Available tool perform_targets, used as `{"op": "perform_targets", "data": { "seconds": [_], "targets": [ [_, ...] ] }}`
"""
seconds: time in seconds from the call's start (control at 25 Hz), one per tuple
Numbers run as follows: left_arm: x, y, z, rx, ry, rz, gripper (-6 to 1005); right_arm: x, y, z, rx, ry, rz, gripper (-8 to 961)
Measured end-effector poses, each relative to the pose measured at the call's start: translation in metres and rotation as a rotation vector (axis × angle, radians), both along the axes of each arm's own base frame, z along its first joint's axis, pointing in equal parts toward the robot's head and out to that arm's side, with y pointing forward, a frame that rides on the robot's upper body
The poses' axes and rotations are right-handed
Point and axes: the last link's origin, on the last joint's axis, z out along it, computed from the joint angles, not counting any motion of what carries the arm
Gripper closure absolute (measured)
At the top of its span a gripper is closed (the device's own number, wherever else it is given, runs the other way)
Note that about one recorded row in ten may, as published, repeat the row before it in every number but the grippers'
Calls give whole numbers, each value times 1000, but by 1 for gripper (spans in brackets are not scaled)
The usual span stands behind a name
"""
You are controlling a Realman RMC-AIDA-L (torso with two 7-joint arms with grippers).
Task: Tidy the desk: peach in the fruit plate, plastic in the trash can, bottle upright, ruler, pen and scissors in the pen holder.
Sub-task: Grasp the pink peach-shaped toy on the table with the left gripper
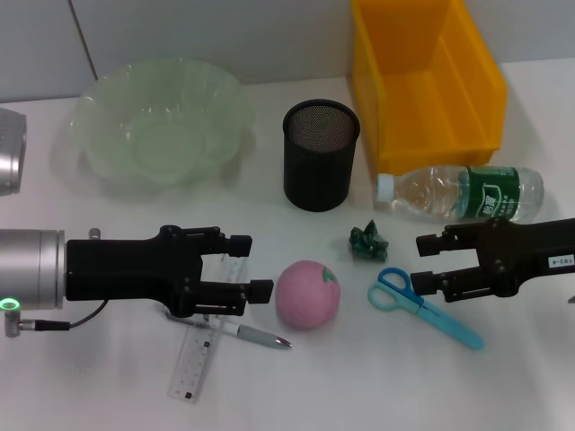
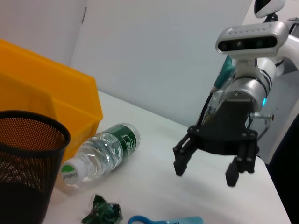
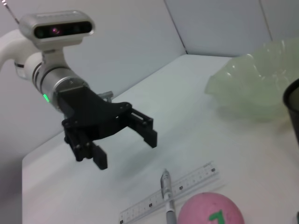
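The left gripper hides part of the ruler and the pen. The bin is cut off at the top edge.

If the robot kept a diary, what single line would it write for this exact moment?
left gripper: open, over ruler and pen | right gripper: open, above scissors | peach, plastic, lying bottle: untouched

Little legible print.
Green label on the lying bottle with unreadable white lettering; ruler tick marks, numbers too small to read.
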Motion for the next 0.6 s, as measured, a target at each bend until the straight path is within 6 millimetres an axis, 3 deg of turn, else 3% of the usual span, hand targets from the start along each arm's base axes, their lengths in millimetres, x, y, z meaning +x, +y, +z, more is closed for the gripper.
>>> {"op": "perform_targets", "data": {
  "seconds": [0.6],
  "targets": [
    [0, -4, -1, -11, -12, -2, 202, 3, -6, -3, -4, -6, 3, 186]
  ]
}}
